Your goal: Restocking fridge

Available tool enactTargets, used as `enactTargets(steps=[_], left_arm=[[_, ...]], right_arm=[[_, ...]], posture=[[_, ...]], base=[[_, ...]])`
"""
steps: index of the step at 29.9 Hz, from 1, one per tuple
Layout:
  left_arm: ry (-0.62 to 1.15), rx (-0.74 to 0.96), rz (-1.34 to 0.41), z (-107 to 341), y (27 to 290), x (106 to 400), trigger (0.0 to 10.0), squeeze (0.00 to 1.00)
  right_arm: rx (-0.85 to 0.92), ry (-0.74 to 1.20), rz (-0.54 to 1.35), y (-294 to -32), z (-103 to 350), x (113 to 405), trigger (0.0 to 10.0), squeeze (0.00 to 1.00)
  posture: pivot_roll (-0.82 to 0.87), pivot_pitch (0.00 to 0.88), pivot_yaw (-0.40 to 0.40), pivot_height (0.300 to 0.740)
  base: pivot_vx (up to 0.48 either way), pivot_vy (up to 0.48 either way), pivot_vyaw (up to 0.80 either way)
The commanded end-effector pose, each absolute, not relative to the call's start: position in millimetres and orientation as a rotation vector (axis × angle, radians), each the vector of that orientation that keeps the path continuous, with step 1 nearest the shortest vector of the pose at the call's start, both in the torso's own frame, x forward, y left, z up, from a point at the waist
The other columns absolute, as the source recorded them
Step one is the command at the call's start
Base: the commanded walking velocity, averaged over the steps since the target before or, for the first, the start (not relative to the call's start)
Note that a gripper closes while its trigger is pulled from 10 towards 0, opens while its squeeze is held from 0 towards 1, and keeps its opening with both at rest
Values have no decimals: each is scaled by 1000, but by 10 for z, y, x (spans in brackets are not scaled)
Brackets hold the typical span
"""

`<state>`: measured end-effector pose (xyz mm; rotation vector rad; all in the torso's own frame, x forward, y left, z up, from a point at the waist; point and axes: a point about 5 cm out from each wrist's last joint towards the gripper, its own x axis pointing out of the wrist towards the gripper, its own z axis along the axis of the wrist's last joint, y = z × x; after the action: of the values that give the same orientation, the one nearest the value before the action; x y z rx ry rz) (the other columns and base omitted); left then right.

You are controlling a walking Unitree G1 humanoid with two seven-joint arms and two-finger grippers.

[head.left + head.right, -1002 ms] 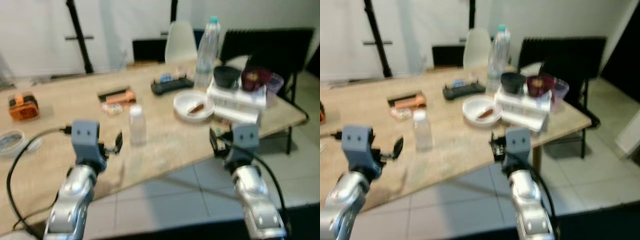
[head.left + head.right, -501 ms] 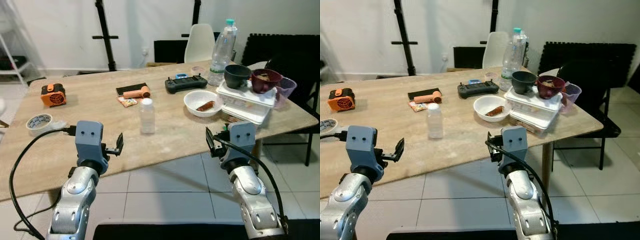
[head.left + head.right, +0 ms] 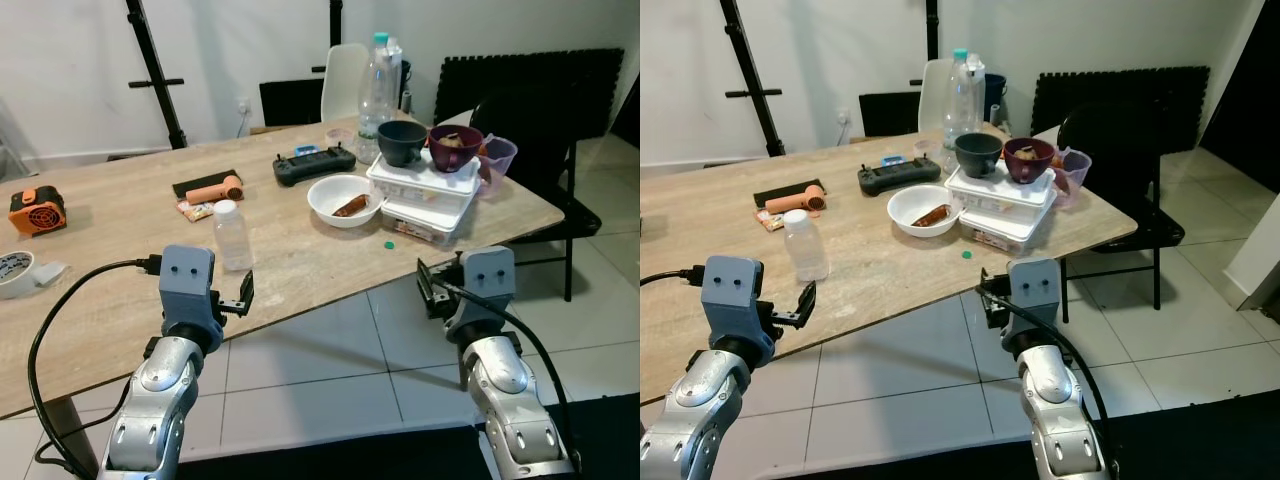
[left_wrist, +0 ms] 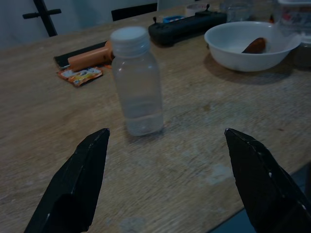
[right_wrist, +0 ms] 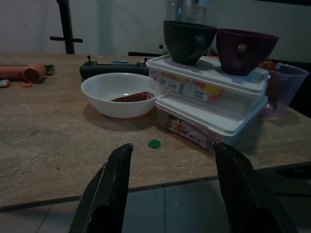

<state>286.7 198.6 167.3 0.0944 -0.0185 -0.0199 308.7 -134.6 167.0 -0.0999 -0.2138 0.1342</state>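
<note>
— What was different from the moment half a second before?

— The whole picture had shifted, so the head camera had moved; the things on the long wooden table point(image 3: 120, 290) kept their places among themselves. The table edge now ran more slanted, and a small green cap point(image 3: 390, 242) on the wood showed beside the stacked white plastic food boxes point(image 3: 425, 195). Both arms were held up before the table edge as before.

— And the fingers?

— The left gripper point(image 4: 167, 182) was wide open and held nothing; its two black fingers point(image 4: 75, 187) pointed to the small clear plastic bottle with a white cap point(image 4: 137, 82). The right gripper point(image 5: 170, 189) was also wide open and empty, facing the white bowl with a brown piece of food point(image 5: 121, 94) and the boxes.

— How did the bottle look?

— It stood upright on the table, cap closed, with a little clear liquid at the bottom. It was near the front edge, apart from both grippers. Behind it lay an orange hair dryer point(image 3: 212, 188) and a small snack packet point(image 3: 196, 209). To its right was the white bowl, and behind that a black remote controller point(image 3: 314, 165). A dark green cup point(image 3: 403, 142) and a dark red cup point(image 3: 455, 147) stood on the boxes, with a tall clear water bottle point(image 3: 378, 72) behind them.
</note>
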Motion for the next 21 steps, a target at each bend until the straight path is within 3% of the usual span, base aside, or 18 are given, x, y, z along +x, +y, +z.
enactTargets(steps=[1, 8, 20, 21], left_arm=[[3, 84, -6, 1616, 1992, 2846, 10000, 0], [-17, 61, 95, 1573, 2144, 2850, 10000, 0], [-57, -31, 22, 1722, 2233, 3088, 10000, 0], [-72, -30, 13, 1783, 2254, 3141, 10000, 82]], right_arm=[[-97, -197, 128, -1357, 1627, 3081, 10000, 0], [-95, -195, 129, -1351, 1619, 3076, 10000, 0], [-79, -224, 128, -1331, 1728, 3084, 10000, 0], [-74, -228, 125, -1327, 1741, 3082, 10000, 0]], posture=[[-65, 103, 20, 710], [-63, 108, 19, 710], [-58, 133, 18, 710], [-50, 138, 23, 710]], base=[[0, 0, 0], [0, 0, 0], [0, 0, 0], [0, 0, 0]])
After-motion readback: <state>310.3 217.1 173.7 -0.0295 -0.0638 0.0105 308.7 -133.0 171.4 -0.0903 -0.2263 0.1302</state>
